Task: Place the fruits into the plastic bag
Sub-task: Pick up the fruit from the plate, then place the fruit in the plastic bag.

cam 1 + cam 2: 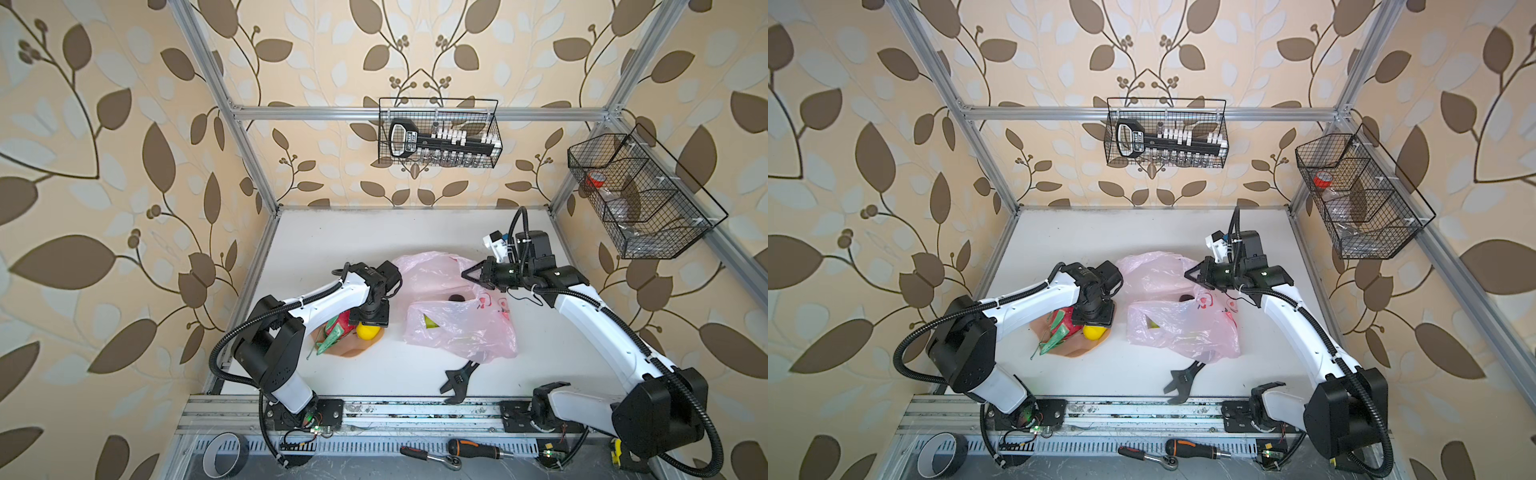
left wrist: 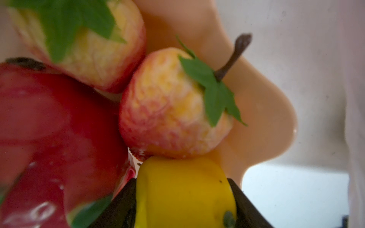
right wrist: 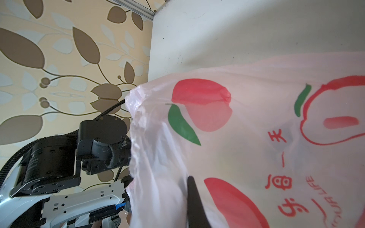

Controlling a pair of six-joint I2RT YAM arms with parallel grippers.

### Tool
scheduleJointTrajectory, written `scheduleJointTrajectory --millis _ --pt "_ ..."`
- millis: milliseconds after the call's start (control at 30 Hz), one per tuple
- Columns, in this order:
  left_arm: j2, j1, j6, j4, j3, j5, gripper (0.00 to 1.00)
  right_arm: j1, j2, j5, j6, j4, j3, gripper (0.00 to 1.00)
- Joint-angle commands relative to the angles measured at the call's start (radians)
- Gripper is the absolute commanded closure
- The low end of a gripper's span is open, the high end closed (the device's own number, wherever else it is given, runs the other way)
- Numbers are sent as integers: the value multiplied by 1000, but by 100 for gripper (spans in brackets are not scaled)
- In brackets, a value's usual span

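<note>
Peach plastic plate (image 1: 353, 353) at the left carries the dragon fruit (image 1: 341, 325), strawberries (image 2: 173, 102) and lemon (image 1: 368, 331) packed touching. The left claw (image 2: 181, 180) stands partly spread over the lemon, a finger against each side, with dragon fruit and a strawberry crowding it. To the right the plastic bag (image 1: 457, 328) lies on the white table (image 1: 374, 232), a green piece (image 1: 430, 322) showing through it, a dark purple fruit (image 1: 457, 298) at its mouth and a black wrench (image 1: 459, 380) just beside its near edge, while the right claw (image 1: 465, 274) is pressed together, pinching the bag's far rim.
</note>
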Motion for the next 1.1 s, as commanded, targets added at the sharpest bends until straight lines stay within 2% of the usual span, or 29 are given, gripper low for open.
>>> scheduleJointTrajectory --millis 0,233,533,733,900,1067 --pt "-28 0 -1 -27 19 -8 40 -4 -15 11 3 -1 9 100" --pt "-82 0 -15 -72 58 -4 42 -4 -17 16 1 -2 11 100" --pt "-241 1 -48 -112 108 59 43 -4 -17 17 3 -5 11 100" --pt "-333 0 -100 -39 70 142 43 -5 -15 18 7 -4 11 100" --pt "-388 2 -140 25 47 164 43 -4 -19 19 0 -10 11 100" --pt "-447 3 -246 169 -28 207 43 -4 -31 21 -1 -16 6 100"
